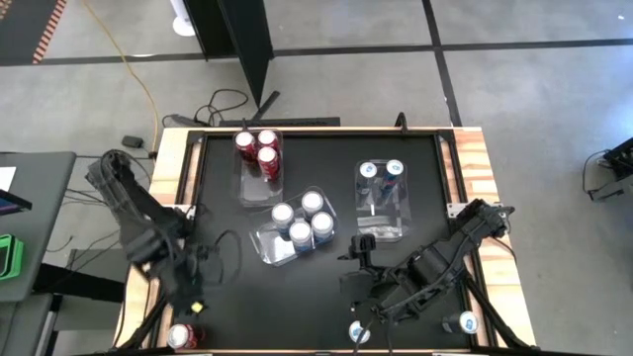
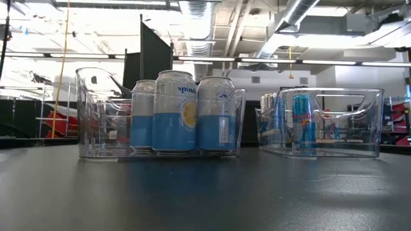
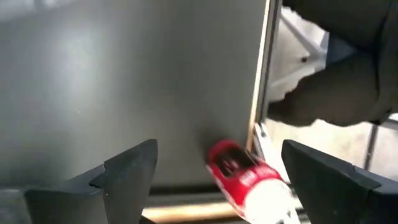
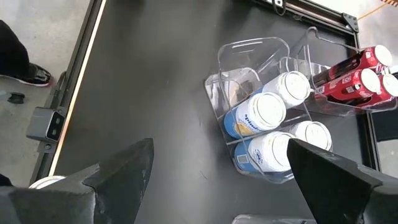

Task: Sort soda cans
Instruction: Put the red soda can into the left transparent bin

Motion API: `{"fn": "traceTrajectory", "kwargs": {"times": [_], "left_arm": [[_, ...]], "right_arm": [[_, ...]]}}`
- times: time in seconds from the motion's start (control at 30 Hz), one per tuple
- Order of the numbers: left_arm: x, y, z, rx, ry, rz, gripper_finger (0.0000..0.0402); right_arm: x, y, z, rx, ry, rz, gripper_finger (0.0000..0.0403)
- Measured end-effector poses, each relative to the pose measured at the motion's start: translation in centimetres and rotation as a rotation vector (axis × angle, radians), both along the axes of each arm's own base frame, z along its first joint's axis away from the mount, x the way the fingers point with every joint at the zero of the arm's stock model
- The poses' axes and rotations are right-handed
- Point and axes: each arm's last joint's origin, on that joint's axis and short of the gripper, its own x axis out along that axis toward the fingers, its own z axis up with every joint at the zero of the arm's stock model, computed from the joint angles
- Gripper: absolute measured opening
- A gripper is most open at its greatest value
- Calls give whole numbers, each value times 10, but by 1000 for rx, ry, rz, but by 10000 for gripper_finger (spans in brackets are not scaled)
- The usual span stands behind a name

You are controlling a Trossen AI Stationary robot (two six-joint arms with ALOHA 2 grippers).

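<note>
Going for the last red can [image 3: 245,180] at the near left corner, so I want my left gripper [image 1: 188,314] square over it before squeezing. Fingers are spread, nothing held; the can sits just ahead, between them and hard by the table edge. My right gripper [image 1: 358,259] waits mid-table, fingers also apart.

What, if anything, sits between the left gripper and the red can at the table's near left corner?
Nothing visible does. The left gripper is open with the red can standing upright between the fingers, by the table's edge rail; only bare tabletop surrounds it.
</note>
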Motion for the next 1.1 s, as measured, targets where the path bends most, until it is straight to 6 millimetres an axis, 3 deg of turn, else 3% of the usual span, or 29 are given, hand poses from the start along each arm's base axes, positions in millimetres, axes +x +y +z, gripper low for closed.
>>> {"fn": "traceTrajectory", "kwargs": {"times": [0.27, 0.47, 1.1], "left_arm": [[-22, -41, -23, -37, 282, 136, 336], [-32, -59, -33, -65, 445, 178, 336], [-29, -73, -19, -231, 454, 225, 336]], "right_arm": [[7, 2, 1, -19, -34, 51, 388], [13, 0, 4, -36, -65, 87, 388], [31, -21, 8, -142, -106, 113, 388]]}}
